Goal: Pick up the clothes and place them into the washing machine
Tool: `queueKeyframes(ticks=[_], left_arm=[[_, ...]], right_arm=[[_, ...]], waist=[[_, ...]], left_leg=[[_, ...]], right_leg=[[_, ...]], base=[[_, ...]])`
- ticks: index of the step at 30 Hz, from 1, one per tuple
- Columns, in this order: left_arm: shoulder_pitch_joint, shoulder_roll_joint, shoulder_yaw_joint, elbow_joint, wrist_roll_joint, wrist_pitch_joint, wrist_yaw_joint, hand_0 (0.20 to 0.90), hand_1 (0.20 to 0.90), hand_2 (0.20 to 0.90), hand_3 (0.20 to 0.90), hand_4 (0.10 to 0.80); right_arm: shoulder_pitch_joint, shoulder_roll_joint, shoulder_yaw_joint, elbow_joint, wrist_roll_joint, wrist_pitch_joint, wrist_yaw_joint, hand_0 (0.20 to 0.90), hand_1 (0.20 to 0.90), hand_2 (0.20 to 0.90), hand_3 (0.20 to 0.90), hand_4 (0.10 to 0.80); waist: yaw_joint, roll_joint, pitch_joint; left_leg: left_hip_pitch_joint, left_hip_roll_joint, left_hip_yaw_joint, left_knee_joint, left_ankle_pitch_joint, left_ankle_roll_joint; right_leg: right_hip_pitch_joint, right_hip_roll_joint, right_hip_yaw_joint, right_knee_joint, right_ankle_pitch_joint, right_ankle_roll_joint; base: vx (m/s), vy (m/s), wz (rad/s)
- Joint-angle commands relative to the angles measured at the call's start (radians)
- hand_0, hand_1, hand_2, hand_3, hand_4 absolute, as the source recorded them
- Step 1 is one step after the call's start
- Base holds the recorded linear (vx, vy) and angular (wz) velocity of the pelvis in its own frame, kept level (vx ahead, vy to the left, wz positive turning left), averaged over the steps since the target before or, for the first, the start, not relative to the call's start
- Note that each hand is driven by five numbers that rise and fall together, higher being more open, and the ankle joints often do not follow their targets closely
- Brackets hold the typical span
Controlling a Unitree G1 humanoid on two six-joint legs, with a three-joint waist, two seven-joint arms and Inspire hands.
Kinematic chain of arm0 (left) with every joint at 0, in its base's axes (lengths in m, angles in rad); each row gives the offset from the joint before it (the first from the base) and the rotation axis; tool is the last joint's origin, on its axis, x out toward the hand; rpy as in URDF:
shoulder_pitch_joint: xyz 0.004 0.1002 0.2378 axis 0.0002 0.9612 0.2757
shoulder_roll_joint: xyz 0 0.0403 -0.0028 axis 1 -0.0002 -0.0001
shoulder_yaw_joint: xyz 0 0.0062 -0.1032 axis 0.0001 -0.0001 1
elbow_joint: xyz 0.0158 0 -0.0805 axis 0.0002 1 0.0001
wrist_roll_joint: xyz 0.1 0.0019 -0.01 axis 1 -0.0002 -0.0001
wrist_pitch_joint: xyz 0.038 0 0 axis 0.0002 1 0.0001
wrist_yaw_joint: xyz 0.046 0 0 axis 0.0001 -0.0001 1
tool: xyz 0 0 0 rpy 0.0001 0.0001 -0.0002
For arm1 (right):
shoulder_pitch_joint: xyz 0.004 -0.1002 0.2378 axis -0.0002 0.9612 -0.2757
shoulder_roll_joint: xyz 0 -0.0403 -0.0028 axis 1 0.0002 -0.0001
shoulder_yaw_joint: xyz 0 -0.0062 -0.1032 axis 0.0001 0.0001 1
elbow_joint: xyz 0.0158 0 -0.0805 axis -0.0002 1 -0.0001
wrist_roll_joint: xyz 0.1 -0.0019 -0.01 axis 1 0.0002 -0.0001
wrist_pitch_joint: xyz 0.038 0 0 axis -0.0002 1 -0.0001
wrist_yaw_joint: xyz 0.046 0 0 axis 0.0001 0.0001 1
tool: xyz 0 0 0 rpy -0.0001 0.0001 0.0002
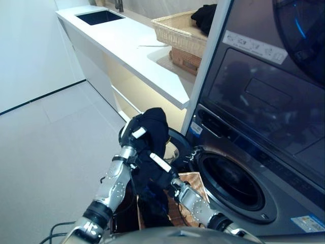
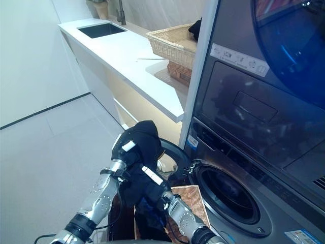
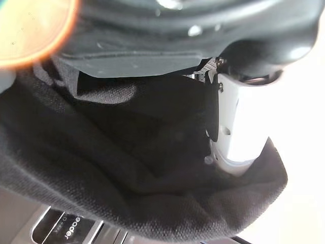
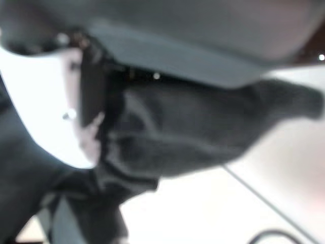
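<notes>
My left robot hand [image 1: 136, 136] grips, and my right robot hand [image 1: 161, 168] is closing on, the dark clothes [image 1: 152, 129], held just left of the washing machine drum [image 1: 234, 183]. Pickup done, loading still to do.

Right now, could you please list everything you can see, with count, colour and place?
black garment: one, black, held up by left hand beside the drum opening
washing machine: one, dark grey, lower right, round drum opening uncovered
appliance above: one, dark, stacked over the washer
counter: one, white, rear left
sink: one, dark, far end of counter
wicker basket: one, pale, on counter, dark clothing inside
woven basket: one, brown, on the floor under the hands
left hand: one, dark, gripping garment
right hand: one, dark, closing on garment
</notes>
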Motion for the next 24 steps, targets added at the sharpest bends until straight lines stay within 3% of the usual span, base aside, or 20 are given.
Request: queueKeyframes(ticks=[1,24], left_arm=[[-0.192,-0.053,0.007,-0.048,0.004,-0.093,-0.050,0.200,0.200,0.200,0.200,0.300],[-0.125,-0.045,0.061,-0.039,-0.016,-0.099,-0.042,0.200,0.200,0.200,0.200,0.300]], right_arm=[[-0.050,0.094,-0.022,-0.065,0.030,-0.032,0.085,0.200,0.200,0.200,0.200,0.300],[0.004,0.096,-0.156,-0.150,0.204,-0.079,0.097,0.200,0.200,0.200,0.200,0.300]], waist=[[0.017,-0.029,-0.045],[0.009,-0.024,-0.047]], left_leg=[[0.029,-0.027,0.012,-0.007,-0.069,-0.042],[0.034,-0.027,0.016,-0.007,-0.071,-0.043]], right_leg=[[-0.013,-0.003,-0.048,-0.002,-0.006,0.018],[-0.010,0.001,-0.044,-0.003,-0.008,0.018]], base=[[0.000,0.000,0.00],[0.000,0.000,0.00]])
